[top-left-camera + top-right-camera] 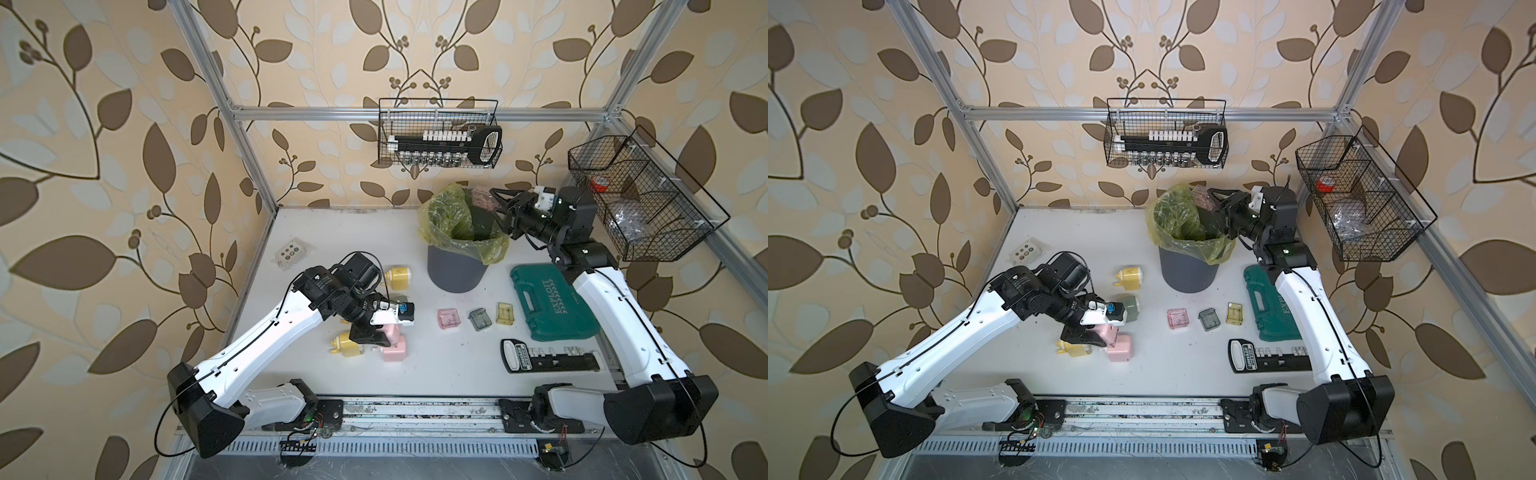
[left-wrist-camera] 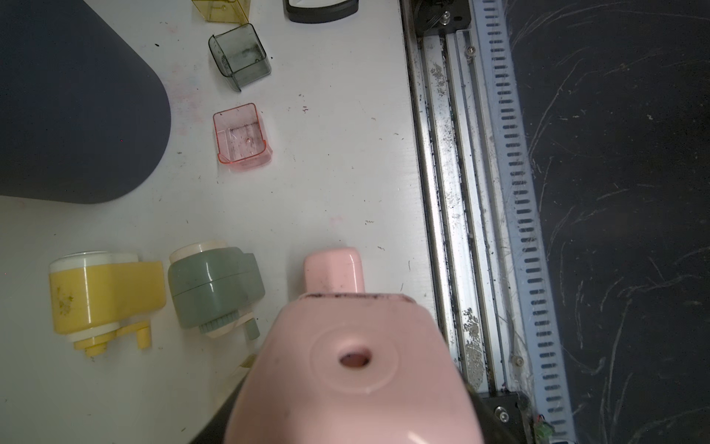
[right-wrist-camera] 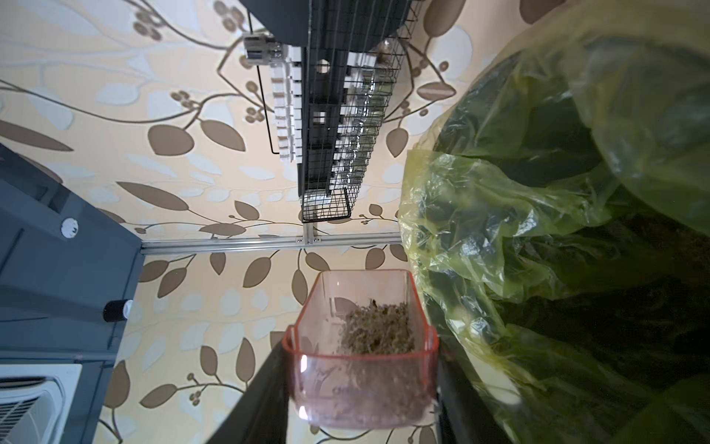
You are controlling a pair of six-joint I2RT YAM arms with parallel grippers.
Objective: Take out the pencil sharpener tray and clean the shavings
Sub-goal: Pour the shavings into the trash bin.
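Observation:
My right gripper (image 3: 361,388) is shut on the pink see-through pencil sharpener tray (image 3: 361,346), one black finger (image 3: 257,407) on each side. A heap of brown shavings (image 3: 378,326) lies inside it. In both top views the tray (image 1: 482,198) (image 1: 1202,196) hangs at the far rim of the grey bin (image 1: 457,274), beside its yellow-green bag (image 3: 518,230). My left gripper (image 1: 374,337) is shut on a pink pencil sharpener (image 2: 353,365) just above the table; its fingers are mostly hidden behind the body.
A second pink sharpener (image 2: 334,269), a yellow sharpener (image 2: 103,296) and a grey-green one (image 2: 215,288) lie near my left gripper. Empty pink (image 1: 449,319), grey (image 1: 480,319) and yellow (image 1: 505,312) trays sit mid-table. A green tool case (image 1: 552,303) and a socket rail (image 1: 548,357) lie right.

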